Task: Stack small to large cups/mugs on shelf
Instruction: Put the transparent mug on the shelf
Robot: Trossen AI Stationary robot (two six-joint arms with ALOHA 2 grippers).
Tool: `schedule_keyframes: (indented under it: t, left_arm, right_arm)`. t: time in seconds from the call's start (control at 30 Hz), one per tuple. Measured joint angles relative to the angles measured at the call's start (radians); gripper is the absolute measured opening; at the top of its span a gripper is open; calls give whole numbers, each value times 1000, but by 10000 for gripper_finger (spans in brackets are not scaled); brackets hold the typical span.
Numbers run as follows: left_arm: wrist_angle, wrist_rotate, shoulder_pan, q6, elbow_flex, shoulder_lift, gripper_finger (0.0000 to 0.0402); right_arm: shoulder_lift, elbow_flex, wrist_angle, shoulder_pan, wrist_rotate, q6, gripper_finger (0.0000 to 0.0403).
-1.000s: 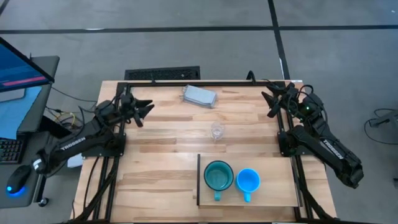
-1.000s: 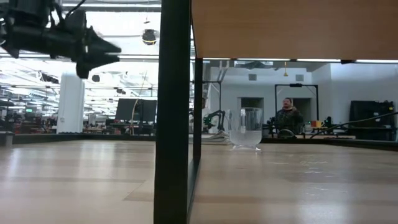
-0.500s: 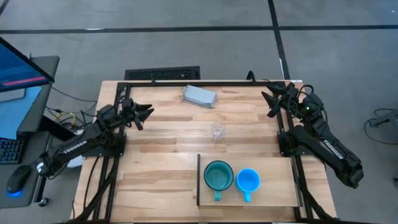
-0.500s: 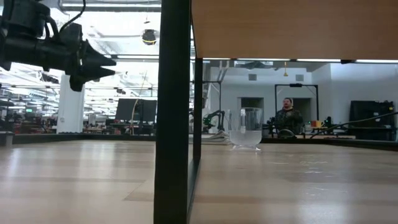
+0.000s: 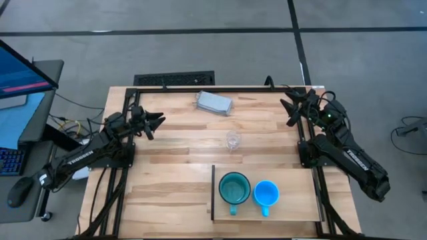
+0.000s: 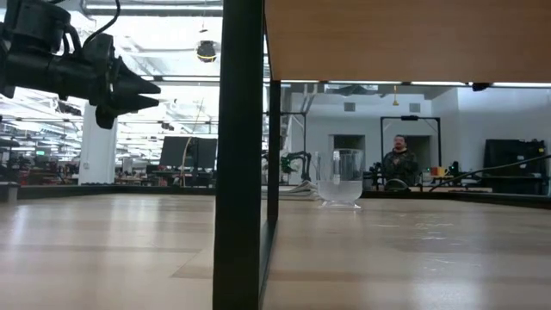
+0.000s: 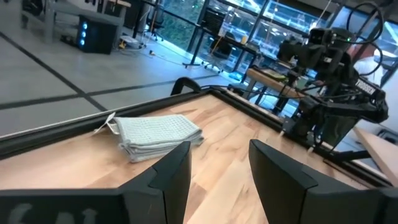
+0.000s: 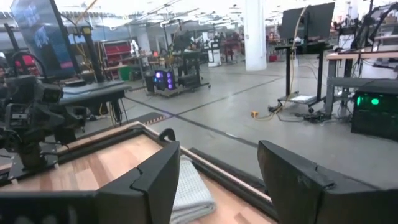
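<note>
I see the shelf (image 5: 287,212) standing at the near edge of the surface (image 5: 173,167), its long axis running left to right, its dark upright edge on the left side. On it stand the teal mug (image 5: 234,189) and, just beside it on the right, the blue mug (image 5: 265,193), both mouth up with handles pointing toward the near edge. The clear cup (image 5: 233,141) stands upright mid-surface, apart from the shelf; from above its outline is faint. My left gripper (image 5: 155,121) hovers at the left side, fingers (image 7: 171,171) parted and empty. My right gripper (image 5: 289,111) waits at the far right, fingers (image 8: 155,177) spread wide, empty. A grey folded cloth (image 5: 213,103) lies by the far edge.
</note>
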Motion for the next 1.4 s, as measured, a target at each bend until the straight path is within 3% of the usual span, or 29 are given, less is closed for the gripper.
schedule_keyframes:
  t: [0.3,0.6,0.87,1.4]
  left_arm:
    - [0,-8,0,-33,0,0,153]
    - [0,-8,0,-34,0,0,153]
    - [0,-9,0,-35,0,0,153]
    - [0,-9,0,-35,1,0,153]
  right_arm:
    - [0,0,-49,0,12,35,238]
    - [0,0,118,0,23,62,238]
    - [0,0,123,0,23,151,238]
    - [0,0,123,0,-84,71,238]
